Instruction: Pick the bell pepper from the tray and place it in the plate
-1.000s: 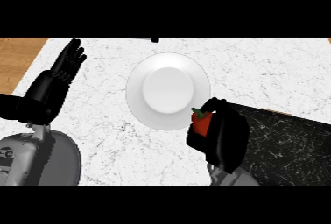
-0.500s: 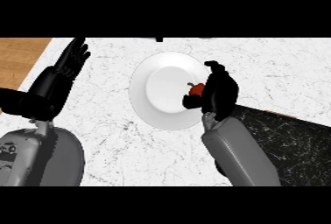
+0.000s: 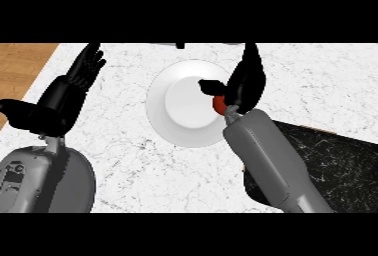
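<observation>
A white marbled worktop (image 3: pixel 133 165) fills most of the frame, with a strip of bare wood showing at the upper left corner.

At the left of the frame the left hand (image 3: pixel 63 97) rests with its fingers straight and spread, pointing toward the top edge; it holds nothing and is well apart from the plate.

In the upper middle sits the white plate (image 3: pixel 173 107), round and shallow, with nothing lying on its bare centre.

Just right of centre the right hand (image 3: pixel 244 85) hangs over the plate's right rim, fingers pointing up the frame and the thumb reaching left across the plate. The bell pepper (image 3: pixel 220 103) shows as a small red patch tucked under the palm, released from the open hand and mostly hidden by it. Whether it already touches the plate cannot be told from here.

At the lower right lies the dark, veined tray (image 3: pixel 339 160), partly covered by the right forearm.

As for handling, a pepper of this kind is likely light and hollow, with a smooth, waxy skin that may slip, and a rounded, lobed body that will roll or tip once set down. The best hold is probably across its widest part, thumb against fingers on opposite sides, rather than by the stem. Released low and toward the plate's middle, it should settle rather than roll off the rim.
</observation>
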Robot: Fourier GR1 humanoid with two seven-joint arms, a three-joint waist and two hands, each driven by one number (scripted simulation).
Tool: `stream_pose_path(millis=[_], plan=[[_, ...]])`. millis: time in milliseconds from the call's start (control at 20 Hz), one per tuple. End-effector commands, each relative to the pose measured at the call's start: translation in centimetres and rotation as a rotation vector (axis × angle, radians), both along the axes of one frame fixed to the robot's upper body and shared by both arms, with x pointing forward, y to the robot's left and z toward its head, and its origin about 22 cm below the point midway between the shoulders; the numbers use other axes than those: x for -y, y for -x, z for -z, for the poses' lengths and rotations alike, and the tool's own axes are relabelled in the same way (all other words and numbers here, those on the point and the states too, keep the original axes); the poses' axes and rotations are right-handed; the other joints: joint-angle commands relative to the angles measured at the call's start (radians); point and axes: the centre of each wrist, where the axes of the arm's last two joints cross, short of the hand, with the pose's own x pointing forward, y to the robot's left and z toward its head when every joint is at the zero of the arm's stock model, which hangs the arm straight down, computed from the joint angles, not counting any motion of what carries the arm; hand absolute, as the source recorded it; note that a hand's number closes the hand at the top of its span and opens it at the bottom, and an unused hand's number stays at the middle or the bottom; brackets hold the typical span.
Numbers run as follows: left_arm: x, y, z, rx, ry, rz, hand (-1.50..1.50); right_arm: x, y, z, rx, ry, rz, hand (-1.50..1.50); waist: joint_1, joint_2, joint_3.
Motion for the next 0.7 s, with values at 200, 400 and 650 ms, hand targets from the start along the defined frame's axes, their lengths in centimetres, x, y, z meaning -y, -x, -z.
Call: stream_pose_path(millis=[200,400,650], plan=[[-1.3,0.1,1.3,-0.026,0.005,-0.054,0.0,-1.9,-1.1,-0.8,0.189,-0.246,0.092,-1.5,-0.056,-0.019,-0.002],[-2.1,1.2,1.8,-0.024,-0.004,-0.086,0.0,-1.0,0.9,3.7,0.232,-0.288,0.134,-1.5,-0.08,-0.027,-0.002],[-3.5,1.0,1.6,-0.049,-0.006,-0.115,0.0,-1.5,4.3,4.0,0.297,-0.344,0.076,-1.5,-0.122,-0.037,-0.002]])
